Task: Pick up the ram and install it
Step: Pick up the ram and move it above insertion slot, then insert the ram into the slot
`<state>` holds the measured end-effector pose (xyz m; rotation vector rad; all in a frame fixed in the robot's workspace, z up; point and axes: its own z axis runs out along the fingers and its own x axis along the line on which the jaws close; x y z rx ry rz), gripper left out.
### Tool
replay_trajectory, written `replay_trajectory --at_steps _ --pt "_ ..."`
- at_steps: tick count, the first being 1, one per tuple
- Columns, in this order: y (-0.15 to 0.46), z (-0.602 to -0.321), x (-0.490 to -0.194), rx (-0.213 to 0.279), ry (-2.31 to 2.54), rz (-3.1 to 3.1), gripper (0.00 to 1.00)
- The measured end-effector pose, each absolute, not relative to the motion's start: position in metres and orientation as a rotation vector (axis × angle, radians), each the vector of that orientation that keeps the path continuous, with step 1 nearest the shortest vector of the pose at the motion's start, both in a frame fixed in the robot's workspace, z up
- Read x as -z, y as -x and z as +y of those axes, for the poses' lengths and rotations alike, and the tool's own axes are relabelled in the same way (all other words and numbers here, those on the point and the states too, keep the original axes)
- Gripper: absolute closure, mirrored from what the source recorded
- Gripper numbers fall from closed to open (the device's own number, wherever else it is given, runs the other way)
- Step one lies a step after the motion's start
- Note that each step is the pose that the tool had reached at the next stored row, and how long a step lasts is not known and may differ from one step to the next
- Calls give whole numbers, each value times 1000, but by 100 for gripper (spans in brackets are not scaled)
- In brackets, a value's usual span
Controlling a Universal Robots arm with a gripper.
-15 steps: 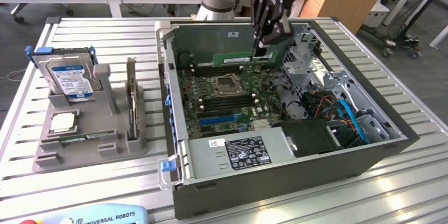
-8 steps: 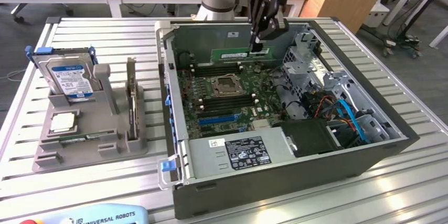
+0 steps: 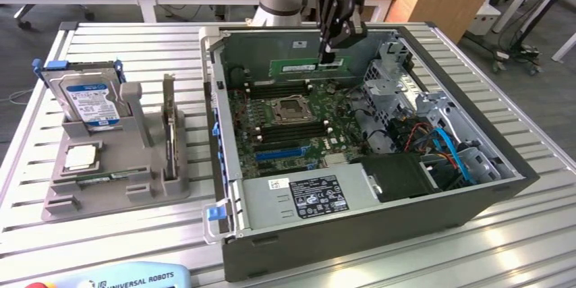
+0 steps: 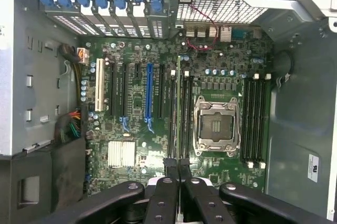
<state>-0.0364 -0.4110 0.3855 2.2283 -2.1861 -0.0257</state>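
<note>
Ram – one long, thin green circuit-board stick – hangs level, gripped on its upper edge by the narrow jaws, whose two black fingertips pinch it flat on both faces. In the exterior view it sits at twelve o'clock of the open case, a grey sheet-metal box lying on the ribbed aluminium bench. From the wrist it reads edge-on, a fine line above the long black memory slots beside the single square, silver-framed processor socket; whether it touches a slot cannot be told. The green motherboard is studded with small round capacitors. At nine o'clock of the case stands one grey moulded holder – it carries one silver-and-blue hard drive upright and one square silver processor chip lying flat
</note>
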Motion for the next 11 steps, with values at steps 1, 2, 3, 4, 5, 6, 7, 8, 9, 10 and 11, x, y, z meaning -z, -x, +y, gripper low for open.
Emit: replay_trajectory --at_steps 1,2,3,4,5,6,7,8,9,10,11 --pt "36 -411 -386 26 -2228 -2186 88" --pt "36 -411 -385 26 -2228 -2186 88" --pt "36 -411 -384 26 -2228 -2186 88" --pt "36 -411 -383 26 -2228 -2186 88" --pt "37 -411 -382 26 -2228 -2186 88" --pt "37 -411 -382 26 -2228 -2186 88" --pt "37 -411 -382 26 -2228 -2186 88" --pt "36 -411 -382 26 -2228 -2186 88" --pt "36 -411 -382 26 -2228 -2186 88" --pt "37 -411 -382 26 -2228 -2186 88" --pt "37 -411 -382 26 -2228 -2186 88"
